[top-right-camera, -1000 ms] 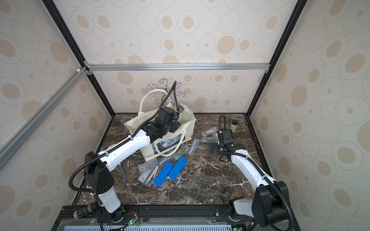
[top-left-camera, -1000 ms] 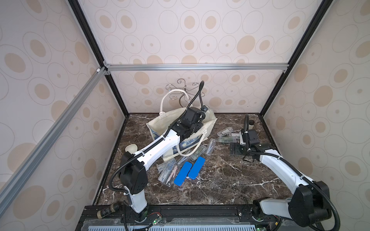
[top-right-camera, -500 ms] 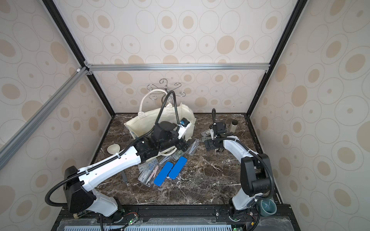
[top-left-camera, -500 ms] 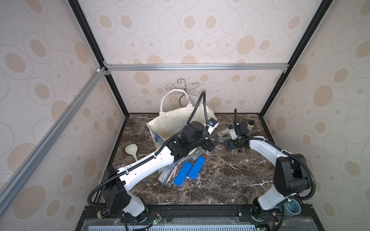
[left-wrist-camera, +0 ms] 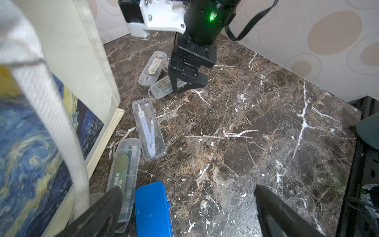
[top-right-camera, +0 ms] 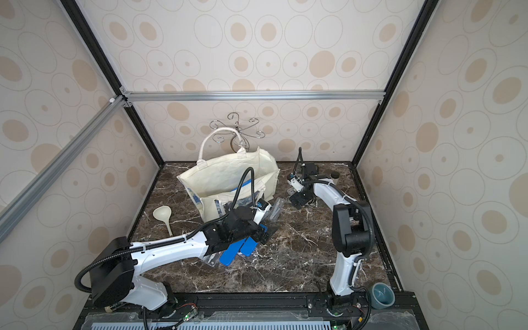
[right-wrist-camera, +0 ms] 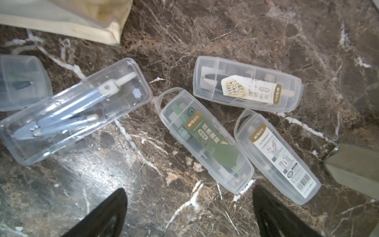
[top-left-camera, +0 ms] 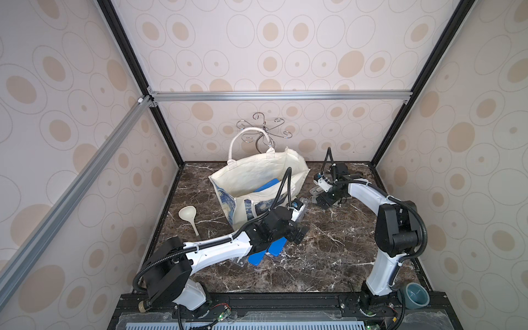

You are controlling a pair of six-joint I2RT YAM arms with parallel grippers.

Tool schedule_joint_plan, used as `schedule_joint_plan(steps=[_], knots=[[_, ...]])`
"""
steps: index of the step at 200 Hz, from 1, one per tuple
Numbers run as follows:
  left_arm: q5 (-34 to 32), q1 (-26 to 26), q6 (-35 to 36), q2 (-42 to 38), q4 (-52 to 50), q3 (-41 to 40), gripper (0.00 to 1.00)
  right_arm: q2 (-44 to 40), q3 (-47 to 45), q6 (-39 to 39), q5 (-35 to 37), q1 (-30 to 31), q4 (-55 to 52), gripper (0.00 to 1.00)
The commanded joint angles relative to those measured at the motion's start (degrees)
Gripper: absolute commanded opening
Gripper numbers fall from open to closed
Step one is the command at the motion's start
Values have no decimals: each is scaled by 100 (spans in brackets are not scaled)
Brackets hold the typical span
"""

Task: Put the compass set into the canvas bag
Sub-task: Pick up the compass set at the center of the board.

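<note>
Cases lie scattered on the table [top-left-camera: 328, 257] round the canvas bag [top-left-camera: 248, 171], so containers first. The bag stands upright with its mouth wide, and in both top views a blue case [top-left-camera: 267, 185] shows inside it, resting against the inner wall. Outside, just in front of the bag's printed side, two blue cases [top-left-camera: 278, 247] lie side by side, partly under the left arm.

Now the clear ones. The compass set [left-wrist-camera: 148, 129] sits on the table just beside the bag's lower corner, near it but apart. It is a see-through box, lid shut, with a pale grey-blue compass folded inside, white at the hinge head. Along the bag's printed side lies a second clear case [left-wrist-camera: 125, 178] holding something dark green. Farther out from the bag than the compass set, three more bunch together: a green-label case [right-wrist-camera: 205, 139], a white-label case [right-wrist-camera: 276, 158] with a barcode, and a tan-label case [right-wrist-camera: 248, 84]. What sits behind those labels is hard to make out.

The left claw [left-wrist-camera: 187, 195] hangs low by the bag's printed side, fingers spread wide, nothing between them. The right claw [right-wrist-camera: 189, 197] is over the three labelled cases, fingers wide apart too, gripping nothing. Whether a tip touches the green-label case, I cannot tell.

And the bag itself is cream-white canvas with a swirling blue-and-yellow night-sky print. One white loop handle stands up at the far edge, and the other hangs down across the print.
</note>
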Motion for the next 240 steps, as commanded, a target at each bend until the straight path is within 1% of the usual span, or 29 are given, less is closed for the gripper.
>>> schedule_joint_plan(steps=[1,29,56,73,101,135,171,207,240], knots=[[-311,-32,-395,-339,663,-248,100,398,356,-494,-170,-156,-639,95],[-626,-36,-309,-507,524,-404,100,663,489,-535,-509,-347,-654,95],[-862,-35,-199,-644,333,-452,100,864,623,-562,-543,-434,-598,94],[-989,-31,-193,-701,284,-497,100,1013,770,-561,-532,-445,-633,91],[-1050,-35,-231,-797,376,-618,100,1172,944,-623,-544,-449,-702,87],[-1133,-31,-246,-920,378,-737,100,1361,1092,-746,-613,-452,-822,85],[-1274,-40,-267,-1028,306,-825,100,1573,1317,-779,-796,-450,-1198,76],[-1386,-33,-255,-1192,355,-959,100,1581,1224,-794,-853,-432,-1485,68],[-1499,-35,-221,-1327,370,-1054,100,1366,852,-780,-580,-347,-1355,68]])
